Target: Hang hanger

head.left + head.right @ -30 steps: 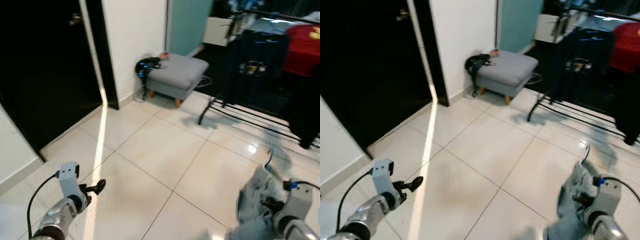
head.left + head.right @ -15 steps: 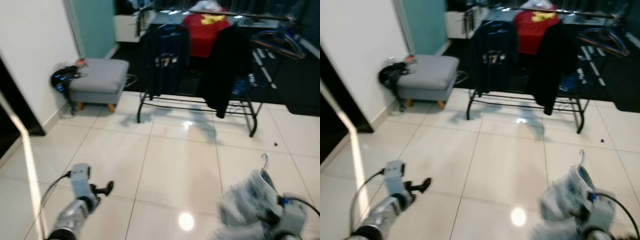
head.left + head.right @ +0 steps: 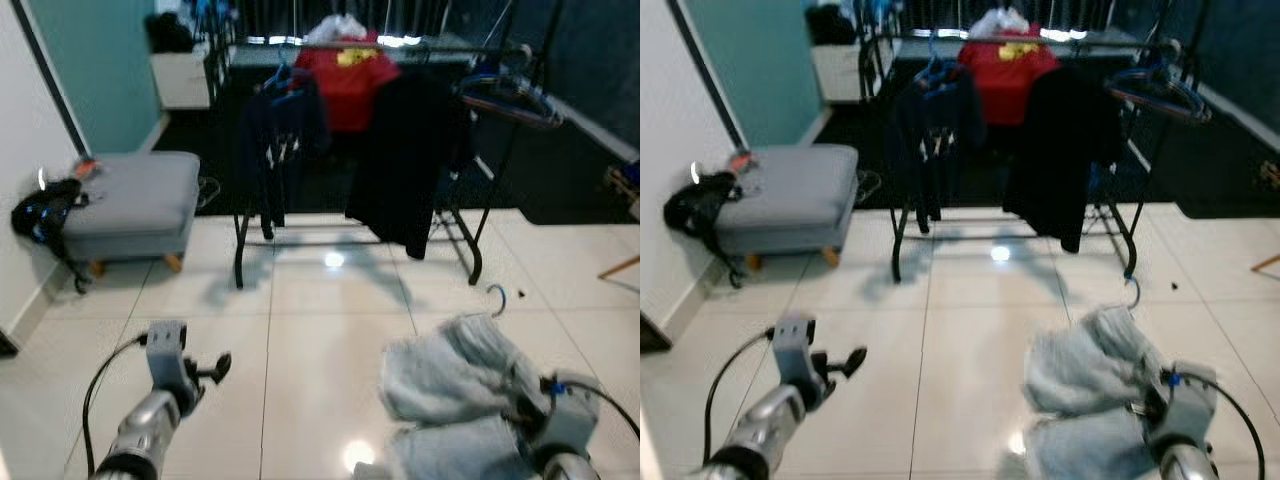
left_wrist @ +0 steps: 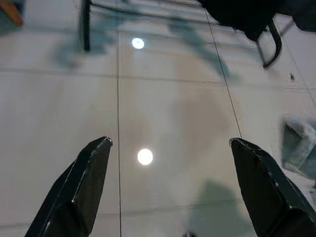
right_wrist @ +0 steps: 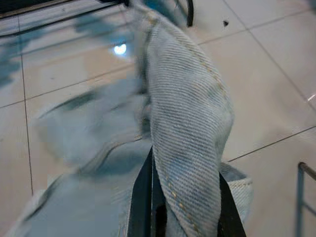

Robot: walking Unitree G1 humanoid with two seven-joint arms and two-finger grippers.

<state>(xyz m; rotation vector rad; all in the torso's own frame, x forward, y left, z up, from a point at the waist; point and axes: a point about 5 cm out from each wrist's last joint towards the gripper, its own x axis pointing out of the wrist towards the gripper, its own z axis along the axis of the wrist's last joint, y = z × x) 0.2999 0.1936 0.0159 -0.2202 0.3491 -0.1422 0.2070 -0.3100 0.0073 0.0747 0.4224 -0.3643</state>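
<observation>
A light-blue denim garment (image 3: 455, 380) hangs bunched from my right gripper (image 5: 180, 217), whose black fingers (image 5: 142, 197) are shut on the cloth. A metal hanger hook (image 3: 497, 293) sticks up from the garment's top; the hanger's body is hidden inside it. Ahead stands a black clothes rack (image 3: 470, 230) with a dark navy shirt (image 3: 285, 130) and a black garment (image 3: 405, 160) on its rail, and a red shirt behind it. Low on the left, my left gripper (image 4: 170, 141) is open over bare tile, holding nothing.
A grey footstool (image 3: 130, 205) with a black bag (image 3: 40, 215) beside it stands at the left by a teal wall. Empty hangers (image 3: 505, 95) sit at the rack's right end. Glossy tile floor (image 3: 330, 300) lies between me and the rack.
The camera has swung right, so the rack now sits straight ahead and the dark doorway is out of sight. The denim garment stays in my right gripper; the left stays open.
</observation>
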